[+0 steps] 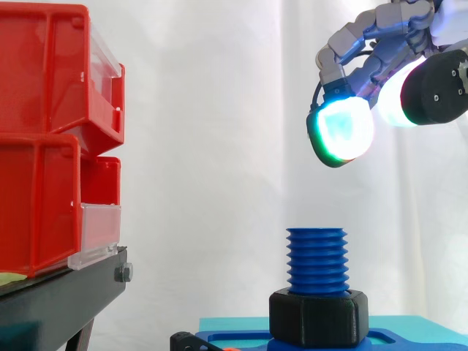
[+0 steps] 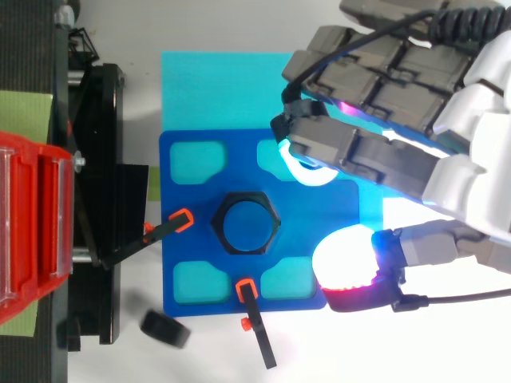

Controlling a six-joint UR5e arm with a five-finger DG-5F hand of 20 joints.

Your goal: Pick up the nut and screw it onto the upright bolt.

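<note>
Up and aside from one bolt, one nut at its base: one hand, loosely wide, empty.

The threaded plastic bolt is a saturated mid-blue, ridged in even bands, and the hexagonal nut is matt black. The flat base plate is a deeper blue with cyan showing through its rounded cut-outs, and the sheet under it is plain cyan. The stacked plastic bins are bright red with clear fronts; their metal stand is black. The robot hand is grey along its fingers and white at the palm. One fingertip pad glows cyan inside a green rim, another white edged in red. The slim clamp arms are black with orange tips. The curtain is plain white.
</note>
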